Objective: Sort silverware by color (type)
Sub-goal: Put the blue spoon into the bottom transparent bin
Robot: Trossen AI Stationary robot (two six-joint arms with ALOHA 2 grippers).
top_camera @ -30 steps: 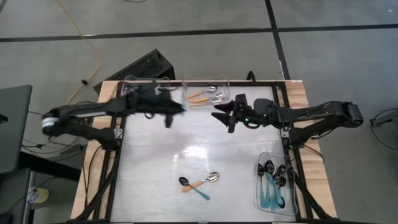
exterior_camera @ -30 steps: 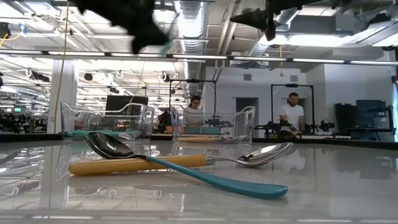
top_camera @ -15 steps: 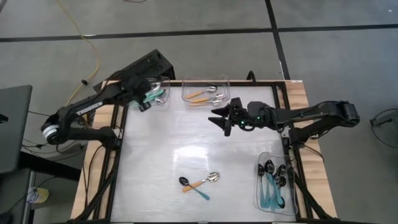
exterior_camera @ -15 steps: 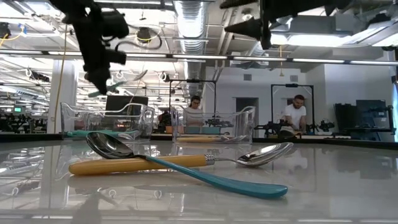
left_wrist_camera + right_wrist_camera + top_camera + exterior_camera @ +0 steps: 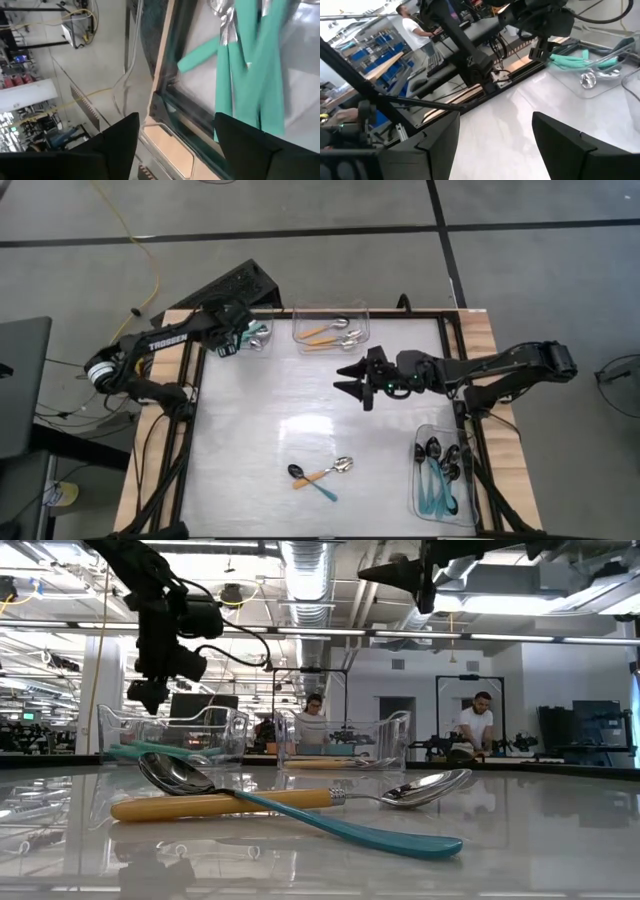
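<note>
My left gripper [image 5: 228, 345] hangs open just above the clear far-left bin [image 5: 262, 340]. Nothing is between its fingers [image 5: 177, 120]. Teal-handled silver spoons [image 5: 250, 65] lie in that bin. Two spoons remain on the table near the front. The dark-bowled, teal-handled one [image 5: 330, 825] lies across the silver-bowled, orange-handled one [image 5: 220, 805]. My right gripper [image 5: 350, 378] stands open above the table's middle, pointing toward the left edge, and holds nothing.
A clear bin with orange-handled silver spoons [image 5: 330, 332] stands at the far middle. A bin of dark-bowled teal spoons [image 5: 440, 475] sits at the near right edge. People stand at benches in the room beyond the table.
My left gripper has swung from the far middle toward the table's far-left corner, come down over the far-left bin and rolled about. It carried a teal-handled spoon there. It has now opened and let the spoon go into the bin.
</note>
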